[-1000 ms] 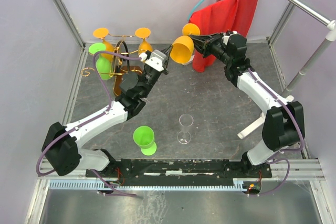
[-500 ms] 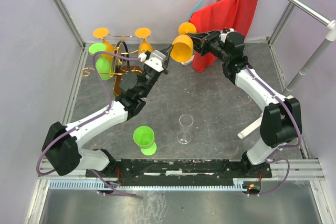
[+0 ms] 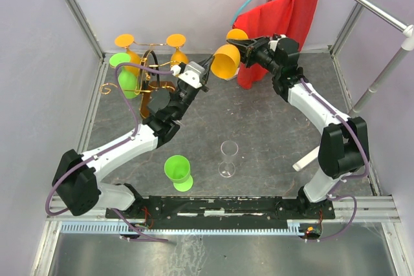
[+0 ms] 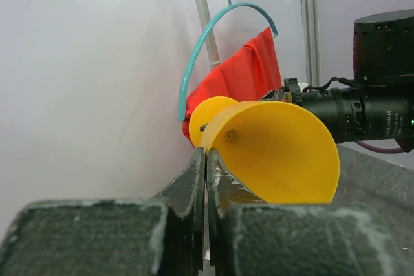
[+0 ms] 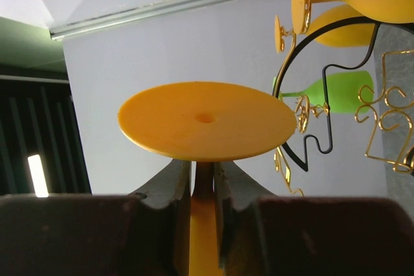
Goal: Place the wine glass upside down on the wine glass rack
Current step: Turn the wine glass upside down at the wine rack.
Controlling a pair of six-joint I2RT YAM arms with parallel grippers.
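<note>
Jaws of the right gripper [image 5: 202, 169] clamp the stem of an orange wine glass [image 3: 225, 61], held sideways over the table's [image 3: 272, 134] far edge. The left gripper's [image 4: 206, 159] jaws are closed on the rim of its bowl. There are three orange glasses, two green and one clear. The wine glass rack [image 3: 160, 87], in the far-left corner, carries two orange and one green. A green glass [image 3: 178, 171] and a clear glass [image 3: 228, 158] stand by the near edge.

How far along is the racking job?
Done: two orange wine glasses and a hung green glass sit on the wine glass rack. In hand: the right end effector grips a third orange wine glass by its stem, beside the rack; the left end effector still holds its bowl by the rim. Left: hang it, then the green wine glass and clear wine glass standing on the table.
</note>
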